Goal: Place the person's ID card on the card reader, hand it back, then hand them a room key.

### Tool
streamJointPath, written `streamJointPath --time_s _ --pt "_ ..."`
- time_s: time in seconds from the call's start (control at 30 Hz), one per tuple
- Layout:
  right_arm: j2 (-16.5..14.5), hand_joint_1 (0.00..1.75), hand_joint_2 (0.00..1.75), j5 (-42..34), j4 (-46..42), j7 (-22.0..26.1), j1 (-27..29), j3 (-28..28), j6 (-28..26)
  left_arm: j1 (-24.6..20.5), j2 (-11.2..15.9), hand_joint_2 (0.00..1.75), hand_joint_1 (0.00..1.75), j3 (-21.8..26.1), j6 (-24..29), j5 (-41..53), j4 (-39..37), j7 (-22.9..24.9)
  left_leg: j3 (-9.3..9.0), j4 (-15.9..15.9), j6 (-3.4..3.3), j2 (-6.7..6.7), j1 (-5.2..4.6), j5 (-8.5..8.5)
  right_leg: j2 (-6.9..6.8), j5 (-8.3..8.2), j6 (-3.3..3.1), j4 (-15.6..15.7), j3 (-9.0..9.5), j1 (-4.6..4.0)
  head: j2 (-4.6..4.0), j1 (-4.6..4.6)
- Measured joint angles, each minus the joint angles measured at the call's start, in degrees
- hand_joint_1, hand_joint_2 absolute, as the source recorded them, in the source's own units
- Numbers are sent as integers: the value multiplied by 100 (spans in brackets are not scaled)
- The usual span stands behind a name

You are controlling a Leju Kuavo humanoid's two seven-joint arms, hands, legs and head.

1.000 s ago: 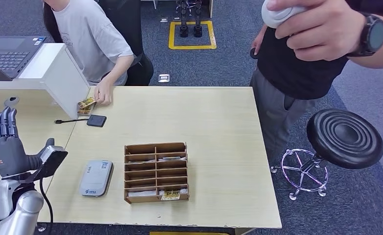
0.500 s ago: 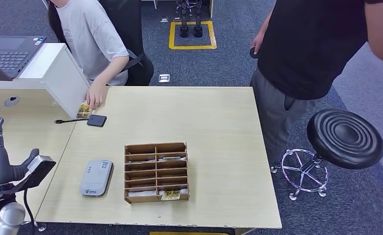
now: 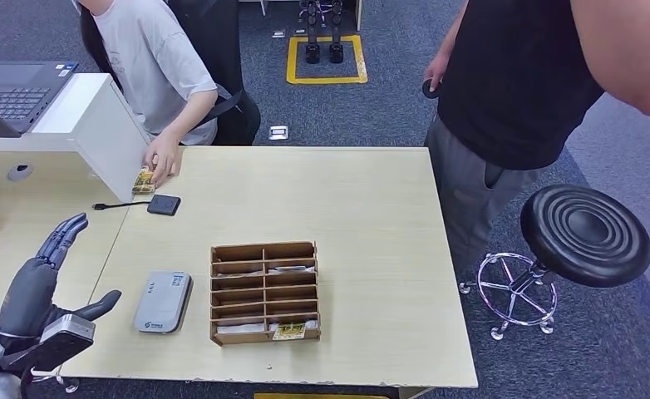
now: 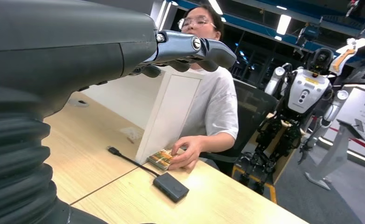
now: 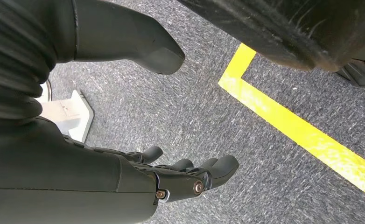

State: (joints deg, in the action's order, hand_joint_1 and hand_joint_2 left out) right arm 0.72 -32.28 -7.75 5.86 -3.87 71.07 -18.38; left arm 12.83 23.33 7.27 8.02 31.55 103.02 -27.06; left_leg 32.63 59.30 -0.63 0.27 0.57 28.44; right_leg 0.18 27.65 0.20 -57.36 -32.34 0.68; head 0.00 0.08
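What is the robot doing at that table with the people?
The robot is at a desk, ready to check someone in. Its left hand hangs open over the table edge, holding nothing. A seated person's hand rests on a card at the far side of the table, beside a small black device. The grey card reader and the wooden organizer sit untouched. The right hand hangs down over the floor, holding nothing.

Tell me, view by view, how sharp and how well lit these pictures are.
Head view: even, soft light, the table and wooden organizer sharp, a large blurred arm intruding at the upper corner. Left wrist view: left hand close and soft, bright ceiling strips glaring behind the seated person. Right wrist view: well lit, the right hand dark against carpet with yellow floor tape.
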Motion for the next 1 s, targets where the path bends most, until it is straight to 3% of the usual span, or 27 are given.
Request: streamJointPath --time_s 0.6,0.73,1.0 --pt "2 0 175 -4 5 -1 -1 -1 2 75 86 175 0 -107 -167 37 257 -86 0 0 5 -1 3 -3 -1 0 -1 -1 0 -7 2 0" --pt "2 0 175 -6 8 -28 -8 -1 28 14 120 175 0 -675 -365 616 429 -89 -1 1 4 -3 2 -3 -4 -1 0 0 1 -6 1 1" --pt "2 0 175 -3 19 -111 -13 1 78 -531 -2 175 0 -2443 400 1930 440 624 0 5 3 -8 0 -3 -10 -4 0 1 2 -4 1 0"
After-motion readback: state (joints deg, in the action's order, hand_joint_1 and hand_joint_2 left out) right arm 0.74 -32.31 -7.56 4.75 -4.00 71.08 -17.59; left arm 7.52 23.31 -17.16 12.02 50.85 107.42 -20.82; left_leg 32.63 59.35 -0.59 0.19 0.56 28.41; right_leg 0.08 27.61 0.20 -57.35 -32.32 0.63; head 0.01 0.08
